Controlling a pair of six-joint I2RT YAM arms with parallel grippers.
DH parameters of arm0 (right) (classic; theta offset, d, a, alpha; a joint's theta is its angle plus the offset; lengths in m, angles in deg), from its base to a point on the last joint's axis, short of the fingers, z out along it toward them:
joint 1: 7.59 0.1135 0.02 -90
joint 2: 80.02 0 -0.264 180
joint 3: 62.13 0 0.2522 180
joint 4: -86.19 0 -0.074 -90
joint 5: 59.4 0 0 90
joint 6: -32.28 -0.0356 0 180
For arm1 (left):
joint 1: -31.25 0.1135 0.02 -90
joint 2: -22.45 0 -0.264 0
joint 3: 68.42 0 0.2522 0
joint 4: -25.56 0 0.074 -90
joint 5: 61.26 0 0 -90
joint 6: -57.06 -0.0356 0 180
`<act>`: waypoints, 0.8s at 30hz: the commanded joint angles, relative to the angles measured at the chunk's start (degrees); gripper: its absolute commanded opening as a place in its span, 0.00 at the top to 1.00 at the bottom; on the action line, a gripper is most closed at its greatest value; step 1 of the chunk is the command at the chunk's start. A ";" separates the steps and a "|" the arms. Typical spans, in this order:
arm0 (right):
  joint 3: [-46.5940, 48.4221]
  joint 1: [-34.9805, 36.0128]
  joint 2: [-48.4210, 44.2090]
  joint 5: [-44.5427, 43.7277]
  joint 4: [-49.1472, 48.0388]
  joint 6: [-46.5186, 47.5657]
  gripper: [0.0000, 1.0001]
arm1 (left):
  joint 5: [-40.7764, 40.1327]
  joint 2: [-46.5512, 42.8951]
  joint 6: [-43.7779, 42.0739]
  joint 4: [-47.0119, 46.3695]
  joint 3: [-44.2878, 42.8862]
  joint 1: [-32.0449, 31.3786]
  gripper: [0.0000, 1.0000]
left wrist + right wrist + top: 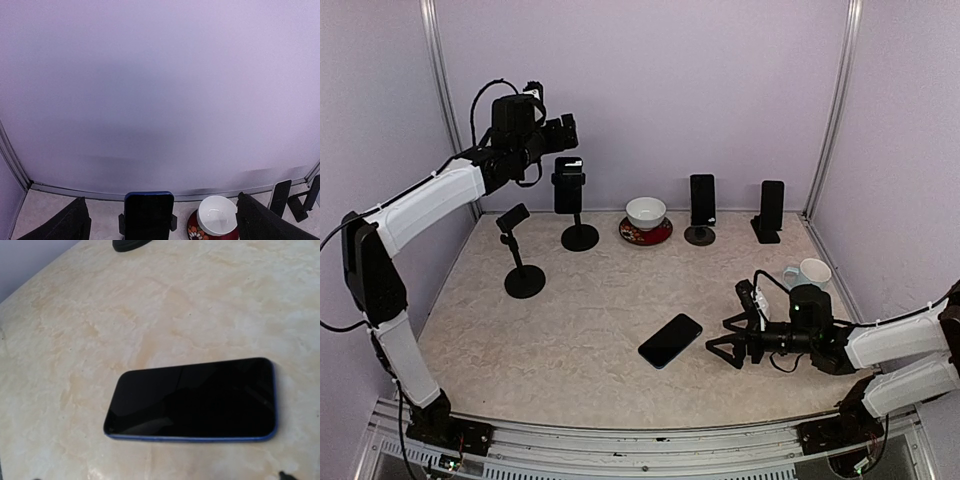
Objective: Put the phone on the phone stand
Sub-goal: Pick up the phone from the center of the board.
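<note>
A dark phone [670,340] with a blue rim lies flat, screen up, on the table's near middle; the right wrist view shows the phone [195,397] close ahead. My right gripper [728,336] hovers low just right of it, open and holding nothing. An empty black phone stand [520,255] stands at the left. Behind it, another blue-rimmed phone [569,184] sits clamped upright in a second stand [580,237]. My left gripper [567,129] is raised above and in front of that phone [149,215], open, with both dark fingers [70,224] wide apart and free of it.
A white bowl [646,211] on a red patterned plate [646,234] sits at the back centre. Two more phones on stands [702,201] [772,210] line the back right. A white mug [811,272] stands near my right arm. Lilac walls enclose the table.
</note>
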 commanded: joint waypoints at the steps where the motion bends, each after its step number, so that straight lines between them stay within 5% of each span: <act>1: 1.33 -0.54 -0.23 0.12 -0.52 0.30 0.00 | -1.06 -3.66 1.21 -2.94 6.48 -3.21 0.01; 24: 0.70 -0.54 -4.51 -8.30 3.07 0.08 0.00 | -1.79 -11.92 1.35 -1.08 25.46 -17.44 0.01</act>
